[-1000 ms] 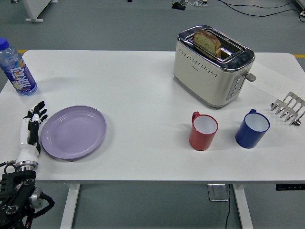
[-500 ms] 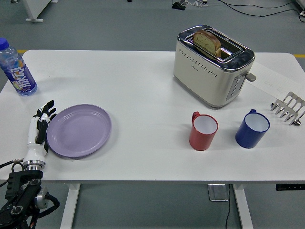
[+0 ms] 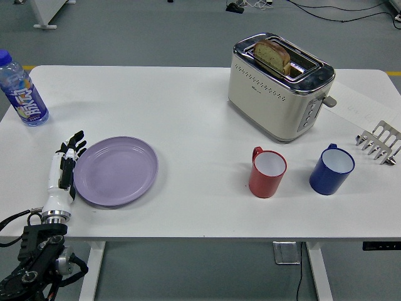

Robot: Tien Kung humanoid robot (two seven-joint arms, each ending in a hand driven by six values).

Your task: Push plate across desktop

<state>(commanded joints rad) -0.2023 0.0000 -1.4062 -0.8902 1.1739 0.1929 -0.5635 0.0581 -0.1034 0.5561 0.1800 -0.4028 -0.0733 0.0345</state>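
Since a second ago the left hand [image 3: 64,175] and the plate [image 3: 115,170] have slid together to the right. The hand stands edge-on, fingers straight and holding nothing, flat against the plate's left rim so it can shove rather than grip. The plate lies near the table's [image 3: 188,113] front left, with the red mug [image 3: 267,172] well apart to its right.

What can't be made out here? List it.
- Left hand, head view: whether it actually touches the plate; the view from above hides any gap.
- Bottle: label print too small.
- Toaster: only the bread top shows; its slot hides the rest.
- Right arm: outside the picture.
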